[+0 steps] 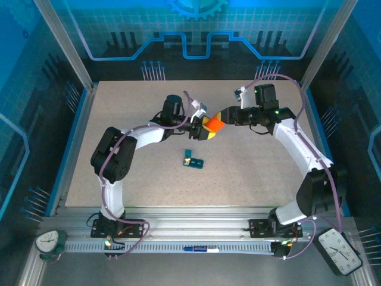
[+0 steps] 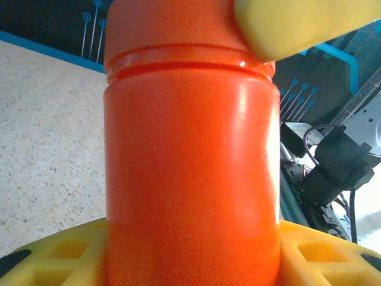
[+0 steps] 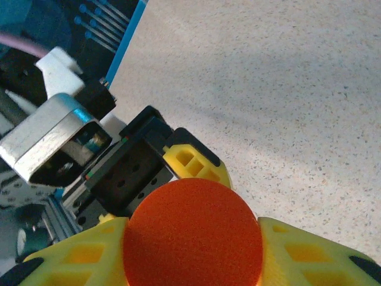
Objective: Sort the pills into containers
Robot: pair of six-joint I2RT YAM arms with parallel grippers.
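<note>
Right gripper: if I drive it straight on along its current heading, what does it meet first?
The right gripper is shut on one end of the orange bottle, so that comes first. Directly beyond, the left gripper holds the bottle's other end, so pushing on would likely press the bottle into it.

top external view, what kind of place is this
Probably a robot lab test cell: a speckled beige tabletop boxed in by a silver aluminium-extrusion frame, blue circuit-pattern wall panels, with a left end effector and right end effector both gripping one orange cylindrical plastic bottle.
</note>
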